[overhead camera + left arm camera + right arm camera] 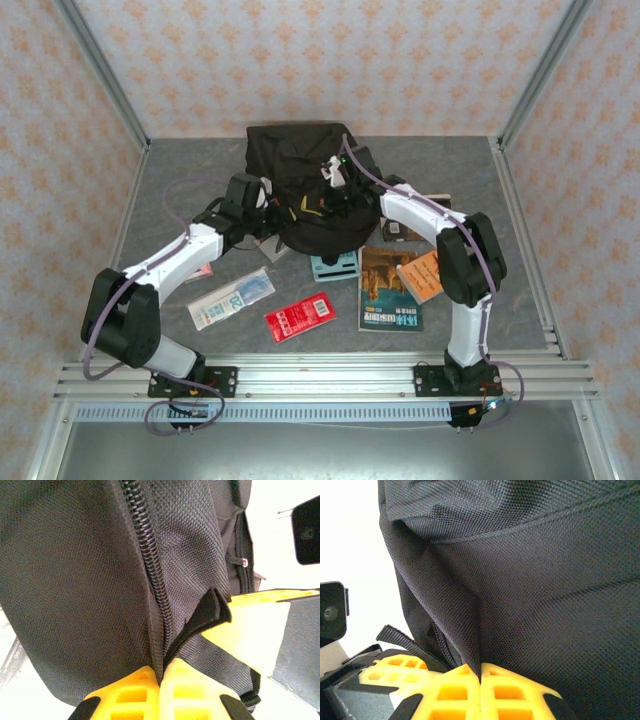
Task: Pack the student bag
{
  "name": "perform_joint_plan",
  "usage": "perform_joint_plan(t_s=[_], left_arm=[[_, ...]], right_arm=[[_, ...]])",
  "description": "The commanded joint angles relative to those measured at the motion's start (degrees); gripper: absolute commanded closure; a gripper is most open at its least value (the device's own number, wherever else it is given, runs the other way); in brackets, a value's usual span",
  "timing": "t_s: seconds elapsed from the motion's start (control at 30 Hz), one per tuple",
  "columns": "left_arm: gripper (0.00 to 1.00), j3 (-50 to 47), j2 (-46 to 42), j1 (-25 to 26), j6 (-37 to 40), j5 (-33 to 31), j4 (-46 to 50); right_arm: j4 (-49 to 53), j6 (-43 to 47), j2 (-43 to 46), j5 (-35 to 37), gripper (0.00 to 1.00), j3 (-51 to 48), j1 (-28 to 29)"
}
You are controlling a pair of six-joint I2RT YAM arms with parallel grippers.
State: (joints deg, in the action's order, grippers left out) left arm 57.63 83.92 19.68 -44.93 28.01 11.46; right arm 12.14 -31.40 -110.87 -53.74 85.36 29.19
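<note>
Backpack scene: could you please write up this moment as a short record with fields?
backpack: black, at the far middle of the table
left gripper: shut, pinching backpack fabric at the zipper
right gripper: shut, pinching a fold of backpack fabric
loose on table: book, red packet, clear pouch, teal box, all in front of the backpack

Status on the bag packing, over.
Left claw shut, pinching fabric at the zipper of the large black fabric backpack. Right claw shut on its fabric too. Red flat packet, brown-cover book lie outside on the grey table.
</note>
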Motion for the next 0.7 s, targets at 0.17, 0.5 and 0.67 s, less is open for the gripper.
perform_joint_plan(t_s=[0.17, 0.5, 0.67], left_arm=[[1.00, -1.61, -4.81, -0.23, 1.86, -1.50, 6.28], [0.97, 0.25, -6.77, -1.75, 2.87, -2.24, 13.17], [0.98, -1.23, -6.10, -2.13, 3.44, -2.52, 14.46]], right_arm=[[-11.31, -3.98, 5.59, 2.71, 1.00, -1.27, -3.88], [1.46, 7.28, 6.71, 12.17, 1.00, 1.43, -1.95], [0.34, 6.55, 6.53, 11.34, 1.00, 1.35, -1.24]])
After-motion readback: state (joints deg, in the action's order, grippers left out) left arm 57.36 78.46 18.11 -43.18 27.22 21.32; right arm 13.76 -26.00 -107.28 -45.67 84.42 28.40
